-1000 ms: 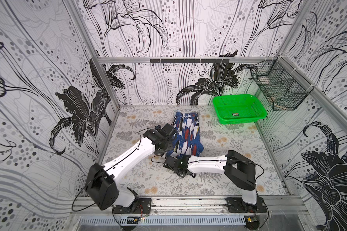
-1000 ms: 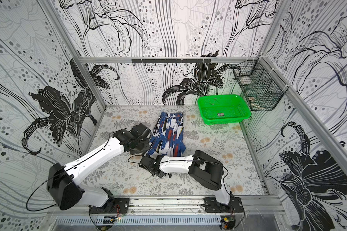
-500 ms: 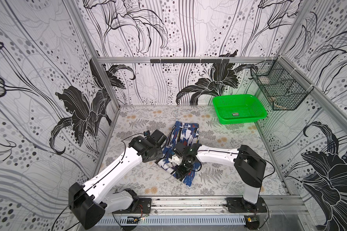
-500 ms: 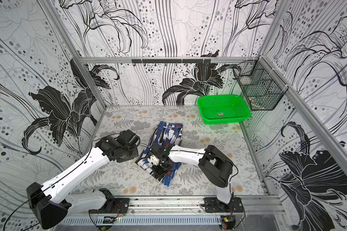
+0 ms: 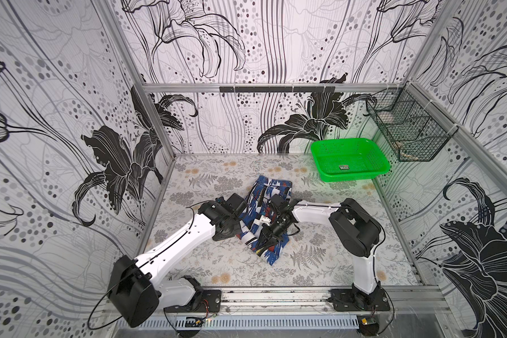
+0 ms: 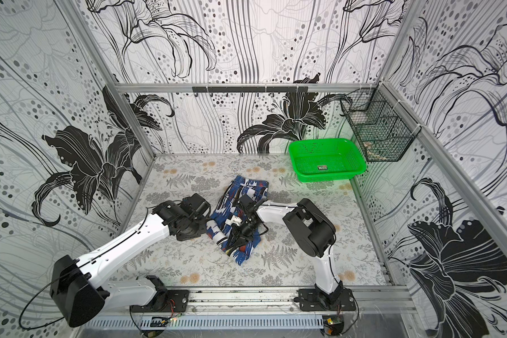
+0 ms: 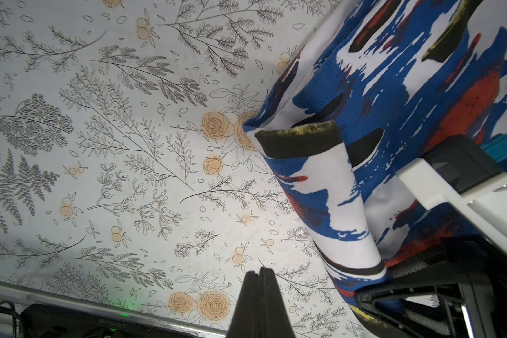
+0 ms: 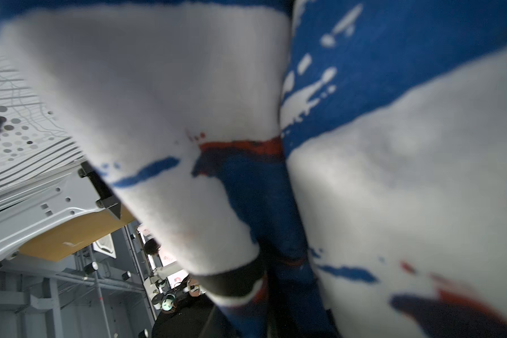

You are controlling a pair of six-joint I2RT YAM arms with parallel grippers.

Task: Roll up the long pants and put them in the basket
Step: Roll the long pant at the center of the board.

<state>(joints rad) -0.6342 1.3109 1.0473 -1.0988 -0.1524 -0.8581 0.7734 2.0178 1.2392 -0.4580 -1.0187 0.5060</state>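
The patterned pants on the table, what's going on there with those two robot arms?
Two robot arms are working on rolling up the long pants, which lie on the floral table. The right tool appears pinched on the fabric near the end closest to the arm bases, where part of the cloth curls over in a loose fold. The left tool is shut and empty, just beside the pants' edge. There is no tight roll yet, and the far part lies flat.
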